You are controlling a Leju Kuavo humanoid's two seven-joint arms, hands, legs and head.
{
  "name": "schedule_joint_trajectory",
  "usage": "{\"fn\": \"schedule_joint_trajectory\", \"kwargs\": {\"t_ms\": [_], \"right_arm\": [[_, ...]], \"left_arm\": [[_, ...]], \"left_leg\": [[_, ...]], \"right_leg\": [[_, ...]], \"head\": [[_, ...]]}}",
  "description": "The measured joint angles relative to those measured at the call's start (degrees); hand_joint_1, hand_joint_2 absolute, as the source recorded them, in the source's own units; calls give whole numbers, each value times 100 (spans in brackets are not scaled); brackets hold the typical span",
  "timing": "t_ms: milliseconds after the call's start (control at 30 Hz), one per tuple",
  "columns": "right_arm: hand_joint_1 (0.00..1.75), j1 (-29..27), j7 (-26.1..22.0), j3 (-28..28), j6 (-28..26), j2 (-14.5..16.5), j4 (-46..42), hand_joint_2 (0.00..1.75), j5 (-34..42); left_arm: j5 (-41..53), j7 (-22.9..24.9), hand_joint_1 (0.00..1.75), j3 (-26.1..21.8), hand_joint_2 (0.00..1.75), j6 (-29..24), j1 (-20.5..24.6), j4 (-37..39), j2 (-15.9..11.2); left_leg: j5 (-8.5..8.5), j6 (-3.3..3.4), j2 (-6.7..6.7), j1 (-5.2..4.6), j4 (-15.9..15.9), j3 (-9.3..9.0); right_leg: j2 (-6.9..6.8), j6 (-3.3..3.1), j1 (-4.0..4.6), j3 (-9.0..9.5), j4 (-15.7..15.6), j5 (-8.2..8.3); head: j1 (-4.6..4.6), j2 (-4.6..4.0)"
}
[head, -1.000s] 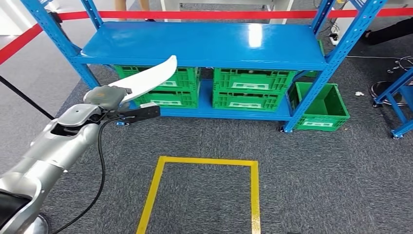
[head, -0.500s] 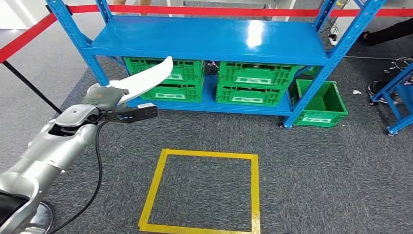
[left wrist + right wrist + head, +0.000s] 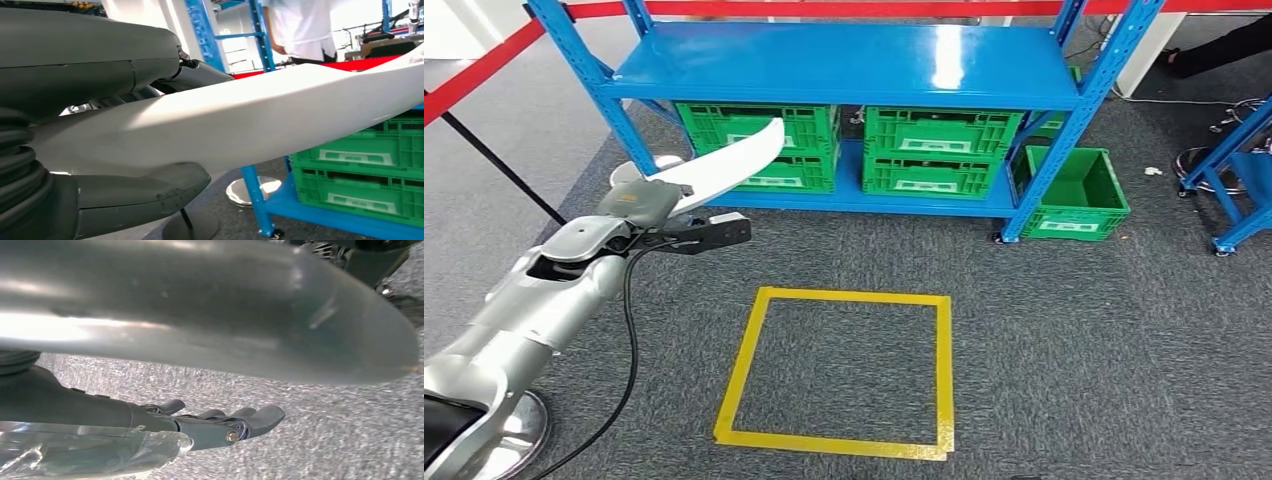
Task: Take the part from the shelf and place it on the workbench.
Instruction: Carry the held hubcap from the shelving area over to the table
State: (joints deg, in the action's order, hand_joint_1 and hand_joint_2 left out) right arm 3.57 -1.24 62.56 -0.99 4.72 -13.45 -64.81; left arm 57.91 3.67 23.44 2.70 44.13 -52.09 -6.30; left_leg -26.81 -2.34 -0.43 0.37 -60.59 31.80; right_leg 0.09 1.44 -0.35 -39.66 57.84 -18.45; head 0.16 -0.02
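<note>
One curved white part (image 3: 729,163) gripped in left hand (image 3: 649,205), right hand (image 3: 220,425) slack and empty – five green crates (image 3: 936,150), blue shelf (image 3: 844,65), grey carpet (image 3: 1074,340), one yellow taped square (image 3: 839,372).

The long, curved, glossy white plastic part (image 3: 729,163) (image 3: 260,117) is clamped at its broad end, its tapered tip angled up before the blue metal shelf (image 3: 844,65).
</note>
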Motion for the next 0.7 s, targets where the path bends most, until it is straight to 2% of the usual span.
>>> {"fn": "schedule_joint_trajectory", "kwargs": {"t_ms": [33,67,133,167,200,267,300,333,367,400,433,467,500,533,567,667,700], "right_arm": [[0,1,-7,1,-1,-2,-2,0,-7],[0,-2,-11,1,-1,-3,-4,0,-11],[0,-18,-16,5,0,-4,-4,0,-19],[0,-32,-16,7,0,-4,-4,0,-20],[0,-46,-19,9,0,-3,-4,0,-23],[0,-58,-27,10,1,-1,-4,0,-31],[0,-56,-31,10,1,1,-4,0,-34],[0,-54,-34,10,1,1,-4,0,-36],[0,-53,-37,10,1,1,-4,0,-37],[0,-53,-38,11,1,0,-4,0,-37],[0,-52,-40,12,1,-2,-4,0,-37],[0,-47,-42,12,1,-6,-6,0,-37],[0,-39,-44,12,2,-9,-8,0,-38],[0,-33,-46,11,4,-12,-9,0,-39],[0,-29,-48,11,6,-13,-10,0,-40],[0,-33,-48,13,10,-13,-10,0,-43],[0,-34,-48,13,10,-14,-10,0,-43]], "left_arm": [[-7,0,175,-1,175,-1,10,-1,3],[-16,0,175,-1,175,-1,13,-1,5],[-30,0,175,3,175,2,5,2,6],[-33,0,175,4,175,4,1,3,5],[-37,1,175,4,175,7,0,4,5],[-44,1,175,-1,175,11,-1,4,2],[-47,1,175,-2,175,13,-5,5,1],[-50,1,175,-2,175,15,-11,5,0],[-51,0,175,-1,175,16,-17,6,-1],[-53,0,175,-1,175,17,-20,7,-2],[-54,0,175,-2,175,18,-17,7,-3],[-54,1,175,-3,175,18,-12,7,-3],[-54,1,175,-4,175,18,-3,7,-4],[-54,1,175,-5,175,18,7,7,-4],[-54,1,175,-5,175,18,14,7,-4],[-52,1,175,-3,175,18,24,7,1],[-52,1,175,-3,175,18,25,7,3]], "left_leg": [[-67,34,-4,-9,240,-145],[-108,83,-9,-22,354,-188],[-38,182,3,-21,372,-123],[9,229,10,-15,377,-87],[60,265,17,-5,385,-41],[158,301,17,-6,384,67],[208,302,17,-10,382,126],[256,299,16,-15,380,185],[301,292,16,-19,378,241],[343,281,14,-22,376,289],[378,265,12,-23,373,325],[409,244,11,-25,371,352],[436,218,13,-24,370,367],[460,189,17,-23,369,375],[474,180,20,-28,368,384],[529,242,22,-37,399,414],[565,230,22,-34,424,423]], "right_leg": [[3,33,7,-30,-2,56],[6,66,9,-48,-21,115],[8,130,-5,-77,-51,172],[8,162,-12,-120,22,75],[7,191,-17,-197,220,-122],[5,235,-22,-423,956,-671],[5,246,-22,-524,1356,-863],[6,247,-20,-560,1628,-936],[7,239,-18,-491,1699,-902],[7,220,-15,-296,1528,-797],[8,193,-12,6,1155,-700],[11,164,-6,336,712,-687],[15,139,8,586,362,-698],[19,116,21,732,134,-743],[23,111,29,776,44,-774],[28,90,36,722,16,-717],[32,70,40,698,17,-699]], "head": [[-3,0],[-3,0],[-4,0],[2,0],[7,0],[16,0],[16,0],[16,0],[16,0],[16,0],[16,0],[15,0],[8,0],[11,0],[11,0],[3,0],[-2,0]]}}
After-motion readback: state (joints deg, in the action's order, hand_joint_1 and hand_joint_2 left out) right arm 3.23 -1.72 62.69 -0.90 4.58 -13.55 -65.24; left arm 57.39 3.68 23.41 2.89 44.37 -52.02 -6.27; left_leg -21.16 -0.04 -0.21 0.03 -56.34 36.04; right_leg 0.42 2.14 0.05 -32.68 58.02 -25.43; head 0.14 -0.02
